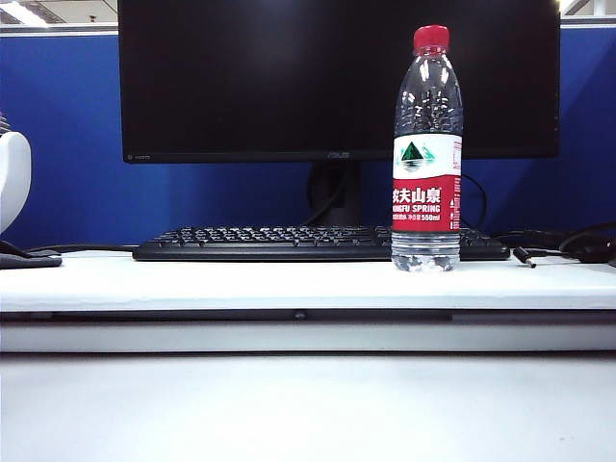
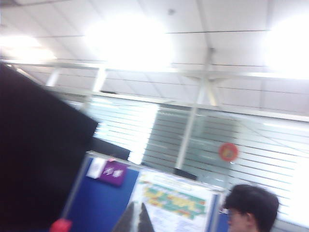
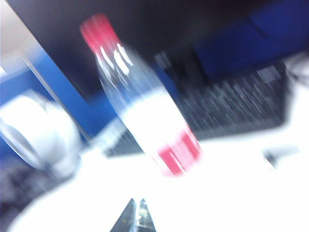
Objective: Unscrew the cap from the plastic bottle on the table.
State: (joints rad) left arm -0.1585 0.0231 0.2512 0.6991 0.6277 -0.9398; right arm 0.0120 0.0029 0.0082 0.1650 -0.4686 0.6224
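Standing capped on the bench (image 1: 289, 279), the plastic bottle (image 1: 426, 154) wears its cap (image 1: 430, 38); left hand (image 2: 137, 217) and right hand (image 3: 135, 217) are both closed, empty.

Dark pointed tool (image 3: 134, 217) tips, both wrists

You've got loads of open table (image 1: 289, 409) in front, nothing between the near edge and the raised board. The plastic bottle (image 1: 426, 154) stands upright on that board at about 2 o'clock, cap (image 1: 430, 38) on and clear air above it. Tight spot: the keyboard (image 1: 289, 243) sits just behind the bottle at 12, with the monitor (image 1: 337, 77) looming behind that. Cables (image 1: 563, 245) clutter 3 o'clock; a white object (image 1: 13, 178) blocks 9.
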